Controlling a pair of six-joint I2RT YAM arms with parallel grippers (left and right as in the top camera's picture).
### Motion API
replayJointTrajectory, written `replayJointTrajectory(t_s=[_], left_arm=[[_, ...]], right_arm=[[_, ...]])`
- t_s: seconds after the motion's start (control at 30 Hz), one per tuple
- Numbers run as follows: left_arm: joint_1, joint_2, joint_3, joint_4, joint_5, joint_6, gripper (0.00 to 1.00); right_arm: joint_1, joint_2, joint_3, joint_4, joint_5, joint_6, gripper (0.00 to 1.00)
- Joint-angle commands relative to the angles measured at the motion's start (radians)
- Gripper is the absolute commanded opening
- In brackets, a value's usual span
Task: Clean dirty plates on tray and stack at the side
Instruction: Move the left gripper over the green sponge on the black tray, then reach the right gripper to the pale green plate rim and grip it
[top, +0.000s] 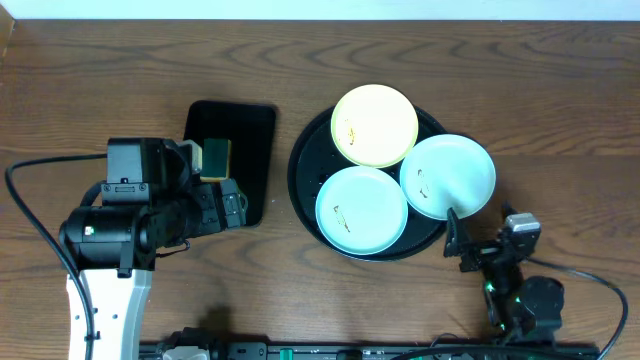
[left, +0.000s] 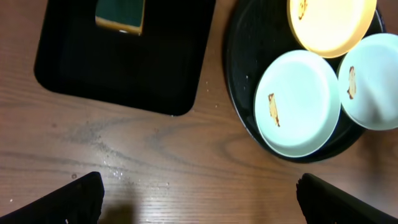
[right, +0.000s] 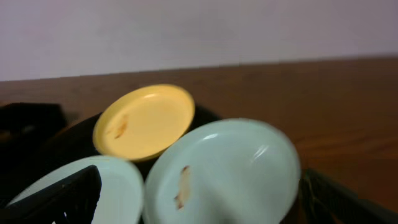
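Observation:
The round black tray (top: 304, 160) holds three plates. The pale yellow plate (top: 374, 125) lies at the back, one mint plate (top: 361, 210) at the front left, and the other mint plate (top: 447, 176) at the right, overhanging the rim. Each has a small brown smear. My left gripper (top: 236, 205) is open and empty over bare table left of the tray; its fingers (left: 202, 202) frame wood. My right gripper (top: 470, 245) is open just in front of the right mint plate (right: 224, 174), which fills the space between its fingers (right: 199, 205). The yellow plate (right: 144, 121) lies behind.
A smaller rectangular black tray (top: 250, 150) sits left of the round tray, with a green and yellow sponge (top: 215, 153) in it; both also show in the left wrist view (left: 124, 68), sponge (left: 120, 15). Water droplets (left: 115, 165) lie on the wood.

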Motion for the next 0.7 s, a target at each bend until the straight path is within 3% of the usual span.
replayJointTrajectory(t_s=[0.0,0.17,0.23,0.4,0.53,0.63,0.67], left_arm=[[-0.002,0.0,0.009,-0.015,0.015,0.003,0.99],[-0.002,0.0,0.009,-0.02,0.015,0.003,0.99],[-0.002,0.0,0.009,-0.022,0.015,0.003,0.99],[-0.002,0.0,0.009,-0.024,0.015,0.003,0.99],[-0.002,0.0,0.009,-0.025,0.015,0.003,0.99],[-0.002,0.0,0.009,-0.026,0.015,0.003,0.99],[-0.002,0.0,0.009,-0.026,0.015,0.003,0.99]], right_arm=[[-0.004,0.085,0.092,-0.039,-0.074,0.194,0.99],[-0.004,0.289,0.397,-0.202,-0.071,0.199,0.99],[-0.003,0.436,0.594,-0.369,-0.074,0.188,0.99],[-0.003,0.893,1.191,-0.998,-0.077,0.051,0.99],[-0.003,1.128,1.471,-1.241,-0.131,-0.01,0.99],[0.014,1.214,1.494,-1.282,-0.257,-0.03,0.52],[0.032,1.225,1.48,-1.281,-0.257,-0.019,0.45]])
